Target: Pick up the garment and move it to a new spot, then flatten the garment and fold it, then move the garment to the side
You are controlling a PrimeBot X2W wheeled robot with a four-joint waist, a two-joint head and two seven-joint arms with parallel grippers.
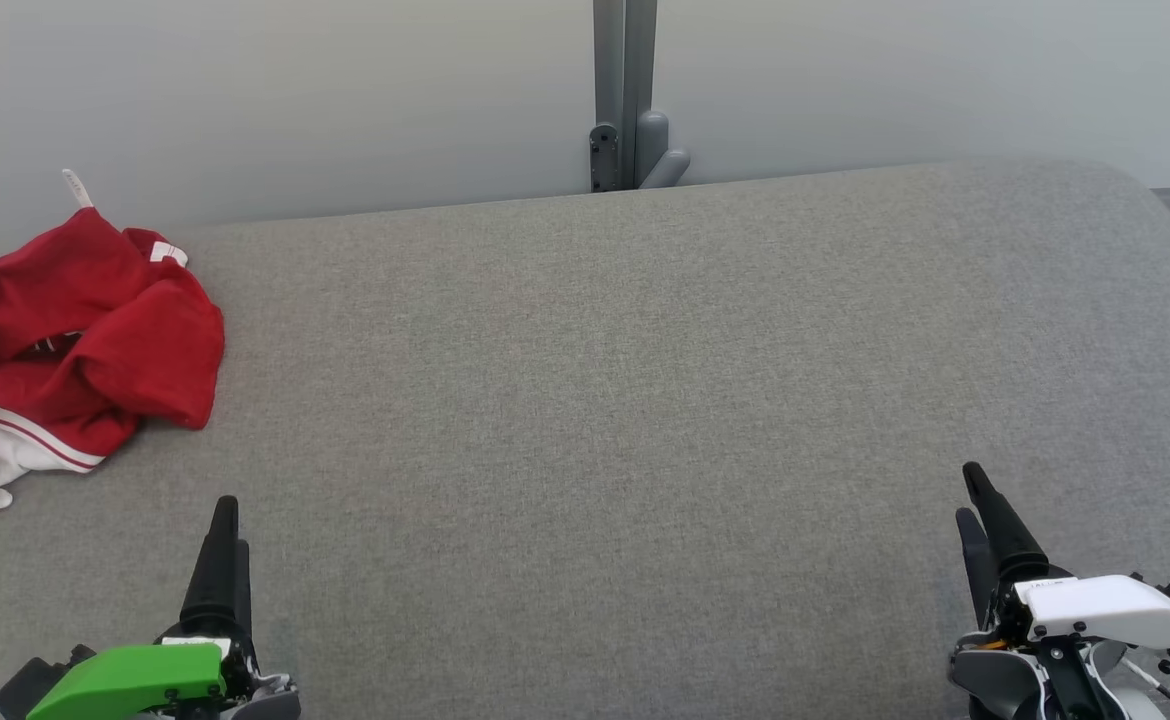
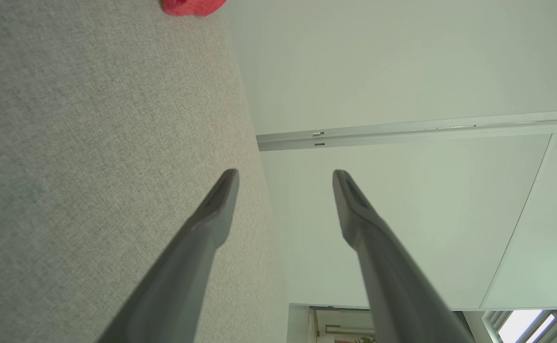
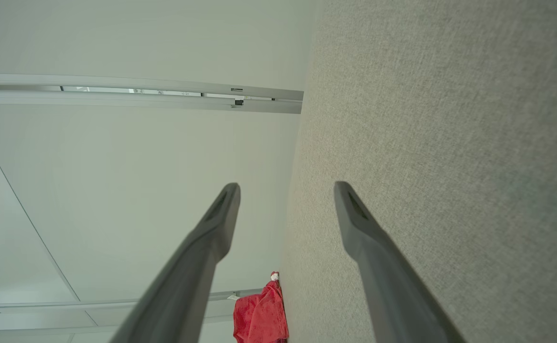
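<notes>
Left gripper, right gripper — both parted

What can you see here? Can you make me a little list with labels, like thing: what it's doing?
garment: red and white, crumpled in a heap at the far left of the surface
surface: grey fabric, flat
left gripper: open, holding nothing, apart from the garment
right gripper: open, holding nothing, on the side away from the garment
post: grey, upright against the pale wall behind
task: garment not yet picked up
</notes>
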